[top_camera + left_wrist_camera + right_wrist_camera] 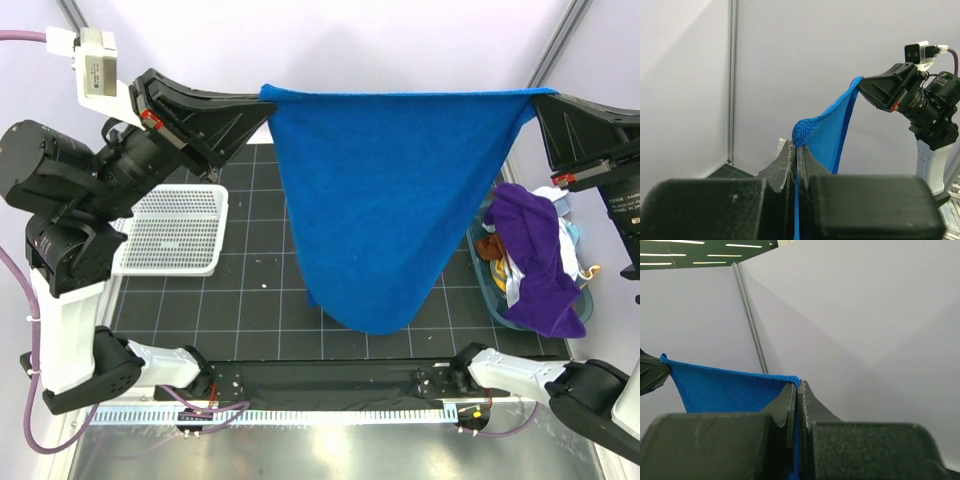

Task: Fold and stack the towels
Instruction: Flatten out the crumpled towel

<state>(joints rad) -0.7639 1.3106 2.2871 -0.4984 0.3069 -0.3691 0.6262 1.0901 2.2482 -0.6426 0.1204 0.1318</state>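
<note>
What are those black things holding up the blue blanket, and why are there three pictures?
They are two robot arms. The big picture looks down from above; the other two come from small cameras on each wrist. The left gripper and the right gripper are pinched shut on the top corners of a blue towel, so it hangs stretched between them. Below, on the table, a white basket sits on the left, and a purple towel lies heaped in a bin on the right.

white perforated basket (172, 232), dark gridded mat (255, 290)
</note>
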